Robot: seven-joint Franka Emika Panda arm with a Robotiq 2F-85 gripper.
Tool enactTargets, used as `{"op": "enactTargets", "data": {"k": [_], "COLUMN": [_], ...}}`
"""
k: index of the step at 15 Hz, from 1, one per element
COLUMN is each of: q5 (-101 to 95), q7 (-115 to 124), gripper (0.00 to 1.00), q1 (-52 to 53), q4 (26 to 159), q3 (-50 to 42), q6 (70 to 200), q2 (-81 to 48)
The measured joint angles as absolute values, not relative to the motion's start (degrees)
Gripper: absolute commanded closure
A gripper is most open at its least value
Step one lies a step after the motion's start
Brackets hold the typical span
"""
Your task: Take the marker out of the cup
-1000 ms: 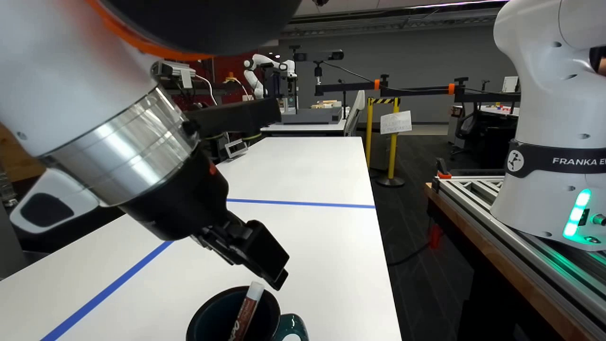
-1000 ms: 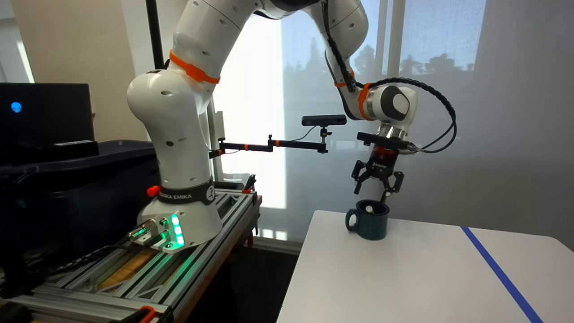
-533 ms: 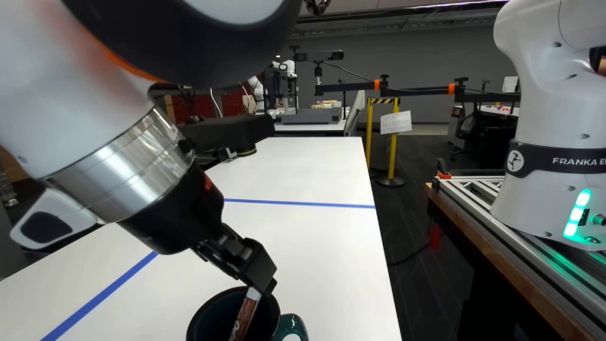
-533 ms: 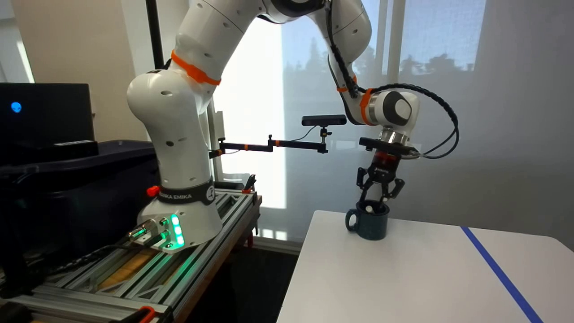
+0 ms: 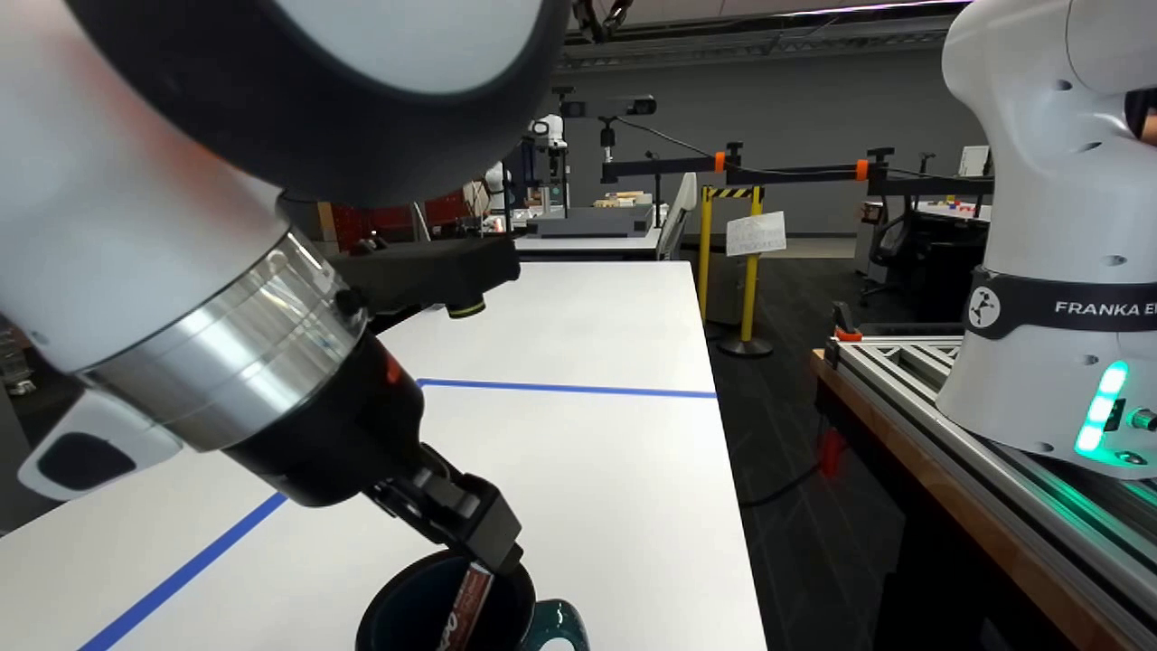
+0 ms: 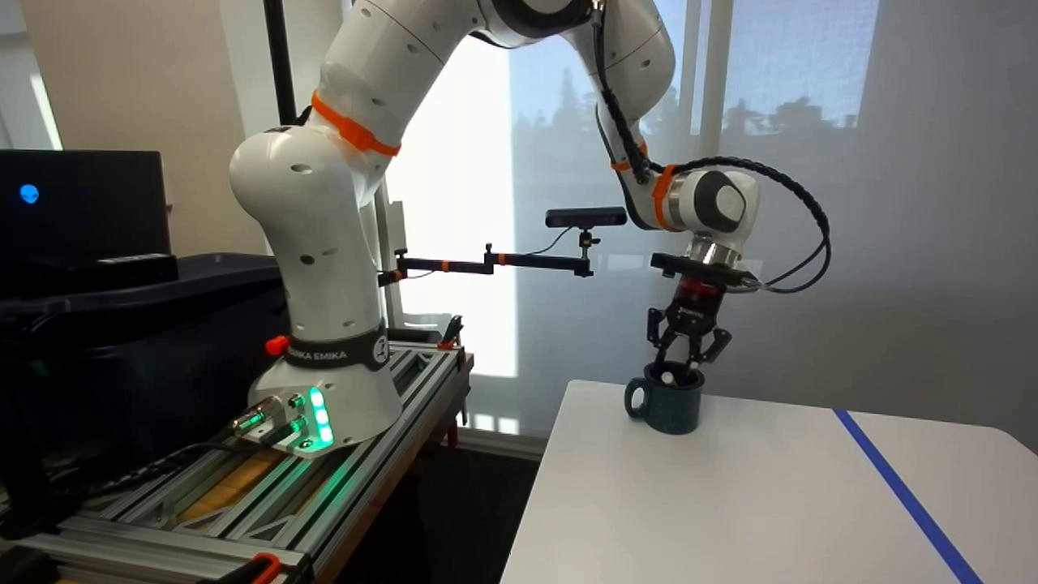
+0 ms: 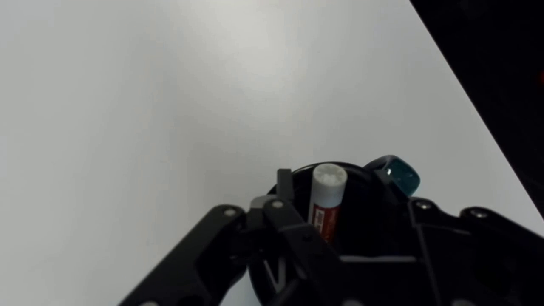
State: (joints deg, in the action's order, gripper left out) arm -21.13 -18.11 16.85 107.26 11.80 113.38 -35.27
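The dark cup (image 6: 677, 412) stands upright on the white table in both exterior views (image 5: 389, 608). Its teal handle (image 7: 403, 175) shows at the right in the wrist view. The red-brown marker (image 5: 466, 613) leans inside the cup with its white end up near the rim; it also shows in the wrist view (image 7: 326, 193). My gripper (image 6: 679, 364) points down at the cup's mouth, tilted. Its jaws stand apart, one on each side of the marker's white end (image 7: 334, 182). The marker is closer to the left finger (image 7: 285, 183), with a gap visible. The marker's lower end is hidden.
The white table (image 6: 778, 495) carries blue tape lines (image 5: 194, 565). The table's edge runs close to the cup's handle side. The robot's base (image 6: 324, 397) stands on a metal-railed bench beside the table. A camera on a boom arm (image 6: 585, 217) hangs between base and gripper.
My gripper has come down to the cup's mouth and its fingers have drawn closer together around the marker's white end. The cup and marker have not visibly moved.
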Motion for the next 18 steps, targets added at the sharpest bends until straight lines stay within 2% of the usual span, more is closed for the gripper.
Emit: {"op": "enactTargets", "data": {"k": [2, 3, 4, 5, 6, 7, 18], "q5": [-21.18, -21.22, -21.28, -21.35, -21.51, -21.64, -20.71], "q7": [-18.11, -18.11, -18.11, -18.11, -18.11, -18.11, -21.68], "gripper": [0.70, 0.79, 0.83, 0.96, 0.99, 0.95, 0.95], "q1": [16.85, 16.86, 16.85, 16.85, 16.86, 16.87, 15.82], "q4": [106.85, 106.65, 106.44, 106.32, 106.25, 106.17, 109.47], "q3": [11.79, 11.79, 11.79, 11.79, 11.79, 11.79, 13.80], "q6": [113.38, 113.38, 113.39, 113.39, 113.39, 113.38, 110.29], "q2": [-35.86, -36.11, -36.35, -36.54, -36.68, -36.75, -30.63]}}
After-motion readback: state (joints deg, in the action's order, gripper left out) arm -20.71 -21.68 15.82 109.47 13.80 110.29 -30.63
